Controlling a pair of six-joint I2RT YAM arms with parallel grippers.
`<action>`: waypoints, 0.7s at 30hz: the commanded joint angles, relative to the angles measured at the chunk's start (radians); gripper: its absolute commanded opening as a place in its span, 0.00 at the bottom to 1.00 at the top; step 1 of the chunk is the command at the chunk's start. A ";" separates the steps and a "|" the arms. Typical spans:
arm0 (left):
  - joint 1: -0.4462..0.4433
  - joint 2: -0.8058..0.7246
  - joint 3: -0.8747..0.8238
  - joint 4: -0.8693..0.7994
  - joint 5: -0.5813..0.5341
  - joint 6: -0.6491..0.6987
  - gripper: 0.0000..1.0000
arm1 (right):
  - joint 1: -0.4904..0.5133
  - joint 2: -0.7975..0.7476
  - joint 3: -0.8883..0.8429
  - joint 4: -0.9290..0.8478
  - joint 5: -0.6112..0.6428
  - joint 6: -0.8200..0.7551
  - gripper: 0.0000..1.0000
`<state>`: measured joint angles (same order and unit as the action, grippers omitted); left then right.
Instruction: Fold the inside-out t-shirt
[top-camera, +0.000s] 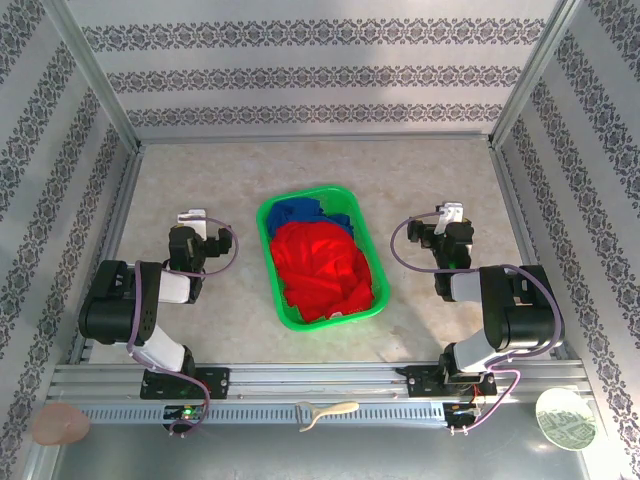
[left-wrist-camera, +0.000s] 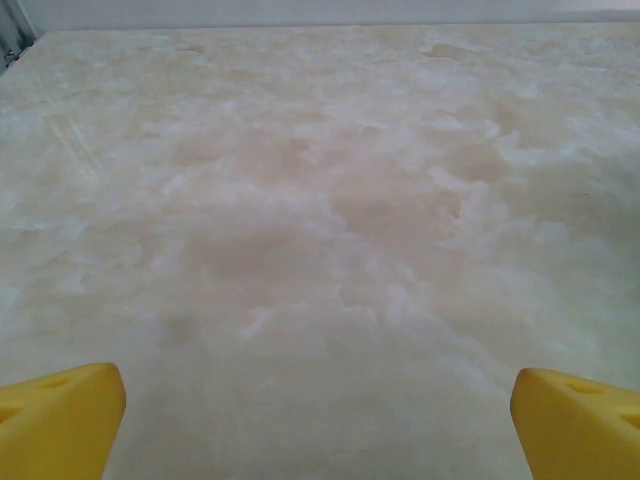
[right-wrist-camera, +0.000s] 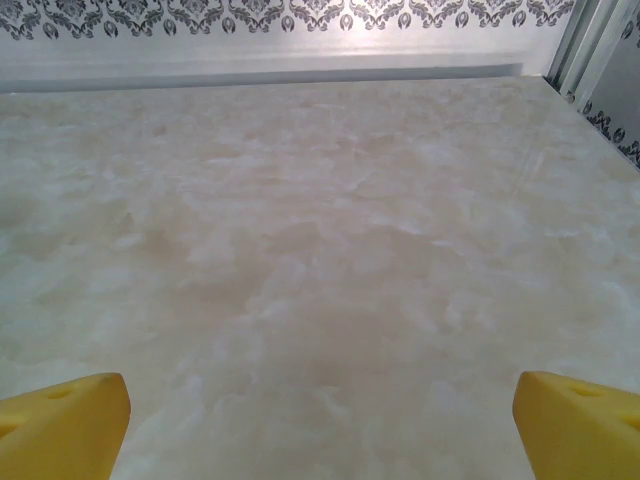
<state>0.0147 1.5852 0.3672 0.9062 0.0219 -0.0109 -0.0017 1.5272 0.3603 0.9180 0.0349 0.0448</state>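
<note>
Left claw (left-wrist-camera: 318, 415) and right claw (right-wrist-camera: 320, 415) agape, red t-shirt (top-camera: 320, 265) apparently bunched in basket (top-camera: 266, 222) between.

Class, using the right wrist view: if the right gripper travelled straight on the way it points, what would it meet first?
Nothing stands in its path: the right gripper, fingers apart, faces bare table, then the patterned back wall. If it tilts downward, the table comes first; depth is unclear.

arms (top-camera: 130, 300): black, silver links | cables (top-camera: 392, 245): purple | fingertips (left-wrist-camera: 60, 425): yellow
</note>
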 joint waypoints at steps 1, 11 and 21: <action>-0.014 0.010 0.021 0.046 -0.006 0.015 0.99 | 0.011 0.008 0.016 0.035 -0.019 -0.010 0.98; -0.015 0.011 0.021 0.046 -0.006 0.013 0.99 | 0.008 0.008 0.017 0.034 -0.023 -0.007 0.98; -0.013 0.011 0.022 0.042 -0.017 0.009 0.99 | -0.001 0.007 0.016 0.035 -0.041 0.004 0.98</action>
<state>0.0124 1.5890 0.3676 0.9062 0.0174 -0.0101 -0.0025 1.5272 0.3603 0.9180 0.0162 0.0456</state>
